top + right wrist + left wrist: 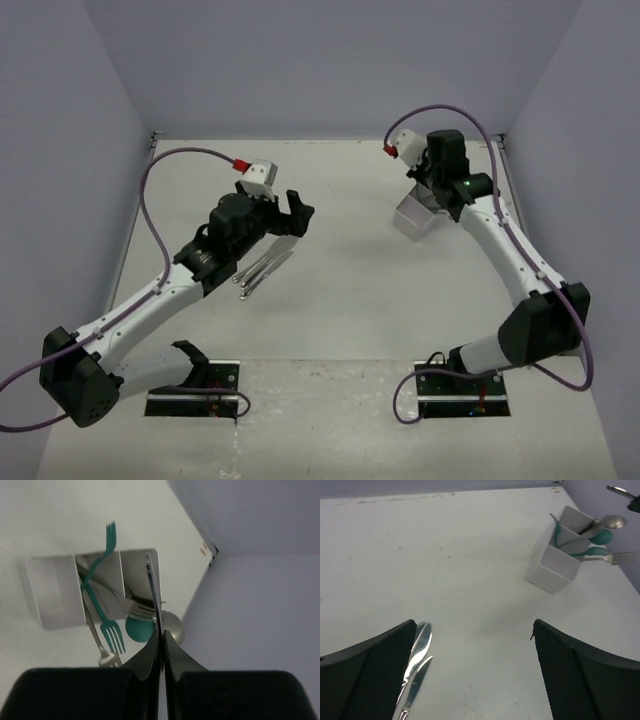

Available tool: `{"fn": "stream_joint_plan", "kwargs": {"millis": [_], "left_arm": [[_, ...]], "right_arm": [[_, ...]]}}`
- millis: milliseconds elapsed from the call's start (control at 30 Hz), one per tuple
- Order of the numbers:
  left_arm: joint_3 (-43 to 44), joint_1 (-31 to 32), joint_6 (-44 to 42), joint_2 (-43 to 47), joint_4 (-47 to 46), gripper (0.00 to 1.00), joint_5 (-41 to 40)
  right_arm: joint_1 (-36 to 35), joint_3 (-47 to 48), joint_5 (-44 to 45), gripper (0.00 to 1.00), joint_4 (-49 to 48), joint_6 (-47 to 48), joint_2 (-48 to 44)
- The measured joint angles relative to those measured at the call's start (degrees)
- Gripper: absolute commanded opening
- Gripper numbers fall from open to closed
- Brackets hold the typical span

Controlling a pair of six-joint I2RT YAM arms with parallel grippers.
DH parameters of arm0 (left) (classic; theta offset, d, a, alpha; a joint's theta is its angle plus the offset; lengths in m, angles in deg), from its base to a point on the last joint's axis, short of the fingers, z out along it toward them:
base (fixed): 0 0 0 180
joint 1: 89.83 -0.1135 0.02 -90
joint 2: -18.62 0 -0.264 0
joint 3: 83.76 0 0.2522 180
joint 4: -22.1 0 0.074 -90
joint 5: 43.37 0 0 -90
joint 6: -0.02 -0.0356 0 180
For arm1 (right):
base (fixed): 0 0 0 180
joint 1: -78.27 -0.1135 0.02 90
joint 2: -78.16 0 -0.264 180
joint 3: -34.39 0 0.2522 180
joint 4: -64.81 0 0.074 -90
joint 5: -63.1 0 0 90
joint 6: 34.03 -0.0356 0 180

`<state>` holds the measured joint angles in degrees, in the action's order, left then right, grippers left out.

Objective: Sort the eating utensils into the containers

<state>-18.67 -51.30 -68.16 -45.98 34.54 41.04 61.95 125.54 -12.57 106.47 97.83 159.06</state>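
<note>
Item: small white translucent rectangular box (552, 565), three compartments side by side. It sits at the far right of the pale table (360, 300), close to the side wall and just below the right gripper (161, 636). Utensil heads jut from its open mouths. Middle compartment: two teal-green forks (102, 615) with their handles crossed, one with its tines at the near mouth and the other with its tines past the far end. A shiny silver metal fork (107, 659) lies alongside them. Compartment nearest the wall: a teal-green spoon (140, 630) and a shiny silver metal spoon (172, 627), bowls touching. A second set of silver tines (137, 611) shows at that mouth. Third compartment: contents cannot be made out. Right gripper: fingers pressed together on a slim silver metal utensil (152, 590), seen edge-on above the box; its kind cannot be told. Left gripper (474, 625): jaws spread wide, gripping nothing, poised over the middle-left of the table. Loose stock: three shiny silver metal knives (417, 655) lie side by side on the table just beside one of the left gripper's fingers, well apart from the box.
</note>
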Motion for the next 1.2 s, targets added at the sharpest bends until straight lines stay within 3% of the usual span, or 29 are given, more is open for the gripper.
{"fn": "stream_joint_plan", "kwargs": {"millis": [167,400,900,1200], "left_arm": [[-3.1,-5.0,1.4,3.0,6.4,1.0,-4.6],[-3.9,-6.3,1.3,3.6,11.3,1.0,-7.6],[-4.0,-7.2,1.0,3.7,16.7,1.0,-10.2],[-4.0,-8.0,1.0,-0.3,17.3,1.0,-9.6]], "right_arm": [[-2.0,1.7,15.8,0.01,6.0,11.6,10.0],[-5.3,2.0,27.9,0.04,7.1,19.2,14.6],[-8.4,4.5,37.4,0.1,5.1,29.4,26.6],[-8.4,5.3,38.6,0.07,6.7,30.6,30.6]]}}
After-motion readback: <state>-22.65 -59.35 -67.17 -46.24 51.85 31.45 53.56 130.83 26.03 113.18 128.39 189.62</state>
